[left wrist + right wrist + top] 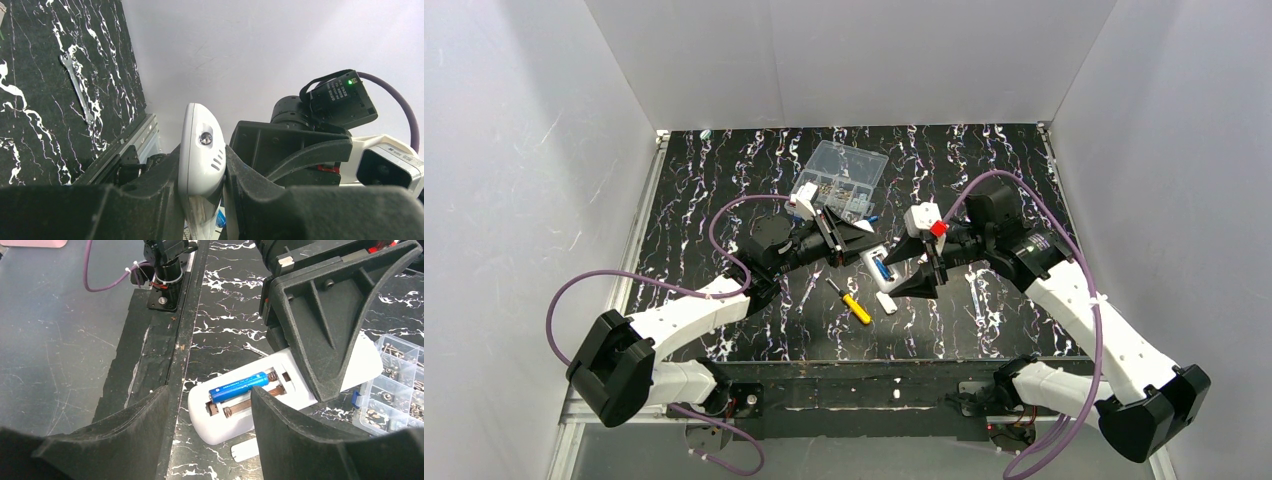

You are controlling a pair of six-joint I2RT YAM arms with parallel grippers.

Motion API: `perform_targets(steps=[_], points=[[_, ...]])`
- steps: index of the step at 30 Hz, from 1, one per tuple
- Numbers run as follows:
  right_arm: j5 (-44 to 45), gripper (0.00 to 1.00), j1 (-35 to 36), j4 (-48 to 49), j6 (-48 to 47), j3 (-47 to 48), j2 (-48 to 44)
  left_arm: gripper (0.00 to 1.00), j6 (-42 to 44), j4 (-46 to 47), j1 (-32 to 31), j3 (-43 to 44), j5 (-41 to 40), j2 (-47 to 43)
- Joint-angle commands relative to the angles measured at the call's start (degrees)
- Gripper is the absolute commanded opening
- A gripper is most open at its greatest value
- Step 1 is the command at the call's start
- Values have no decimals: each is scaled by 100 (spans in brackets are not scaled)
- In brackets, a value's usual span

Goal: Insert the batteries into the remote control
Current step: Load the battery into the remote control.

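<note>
You're looking at a black tabletop [984, 170] streaked with white marble-like veins, boxed in by plain pale grey walls [874, 60]. The slim white plastic remote control [220, 427] is white all over. The small blue cylindrical battery [240, 386] in it carries white lettering, beside coppery contact strips. The short screwdriver [856, 308] has a yellow handle and a dark shaft. You'll also see a compartment box of clear plastic [844, 165], a small white cover piece [886, 303], purple cables [550, 318], white-shelled arms [694, 310] with black joints, a red patch [938, 228] on the right wrist, and a green light [349, 81].
</note>
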Motion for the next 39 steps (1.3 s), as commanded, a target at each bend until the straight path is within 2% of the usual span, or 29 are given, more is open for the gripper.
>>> perform_targets(steps=[1, 8, 19, 30, 39], points=[[60, 69, 10, -199, -317, 324, -89, 0, -80, 615, -23, 125, 213, -139], [118, 70, 10, -156, -620, 396, -211, 0, -99, 616, -20, 105, 242, -160], [-818, 70, 10, -283, -1228, 659, -60, 0, -152, 651, -25, 113, 288, -158], [-1323, 65, 11, -1471, -2224, 1166, 587, 0, -186, 701, -23, 142, 355, -150], [-1269, 62, 10, -1718, -2408, 1236, 722, 0, -195, 711, -19, 138, 355, -138]])
